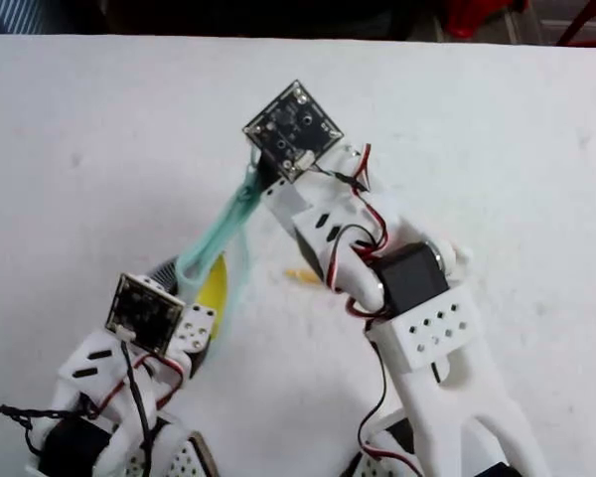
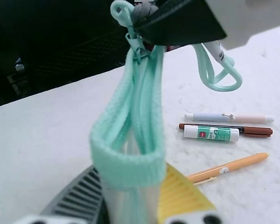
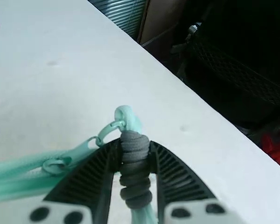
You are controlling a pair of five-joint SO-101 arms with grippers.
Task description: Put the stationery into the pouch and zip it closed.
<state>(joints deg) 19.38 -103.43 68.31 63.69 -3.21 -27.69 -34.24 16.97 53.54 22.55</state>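
A mint green pouch [image 1: 223,229] hangs stretched off the table between the two arms. My left gripper [image 2: 130,200] is shut on its lower end, with a black finger [image 2: 77,196] on one side and a yellow one [image 2: 182,196] on the other. My right gripper [image 3: 130,142] is shut on the grey cord pull [image 3: 133,172] of the zipper at the pouch's upper end [image 1: 253,184]. On the table beyond lie a pastel pen [image 2: 228,117], a brown pen [image 2: 252,131], a glue stick [image 2: 211,133] and an orange pen [image 2: 228,168].
A mint strap loop [image 2: 217,77] dangles from the pouch's top. The orange pen's tip [image 1: 300,275] peeks out beside the right arm [image 1: 417,298]. The white table [image 1: 89,149] is bare at the left and back; its far edge meets dark clutter.
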